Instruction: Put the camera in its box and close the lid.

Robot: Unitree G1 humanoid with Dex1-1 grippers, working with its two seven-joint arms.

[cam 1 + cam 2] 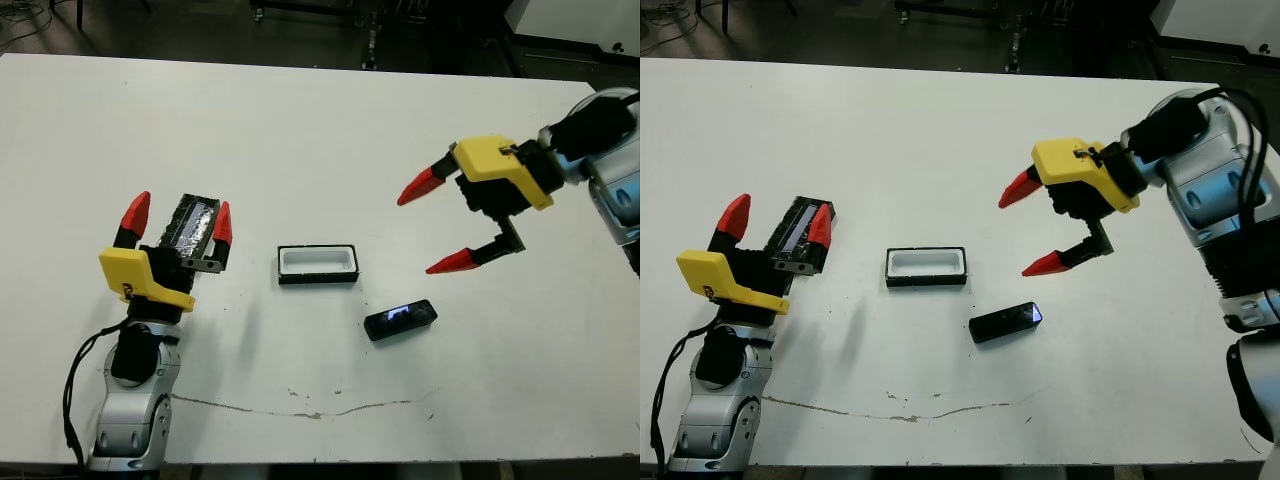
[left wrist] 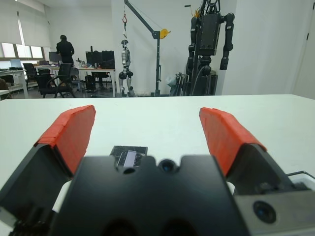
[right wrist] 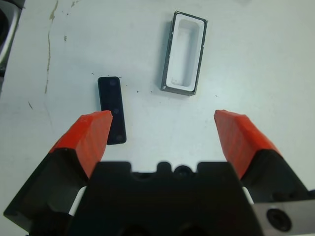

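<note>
Lying near the middle of the white worktop (image 1: 300, 130): the box (image 1: 318, 265), open, white lining showing, nothing inside. Resting just in front of it and toward the right side: the camera (image 1: 400, 320), flat on the worktop, bluish face up, apart from the box. Sitting well off to the left: the lid (image 1: 190, 225), shiny panel up, beyond the left gripper (image 1: 178, 218) and well below its tips.

Hovering above the worktop to the right of the box: the right gripper (image 1: 432, 228), fingers (image 3: 91, 132) spread wide and holding nothing, with the camera and box both below and ahead in the right wrist view. Held about level at the left: the left gripper, fingers (image 2: 74, 130) also spread wide, gripping nothing. Standing far back in the room behind the worktop: a person (image 2: 64, 48).
</note>
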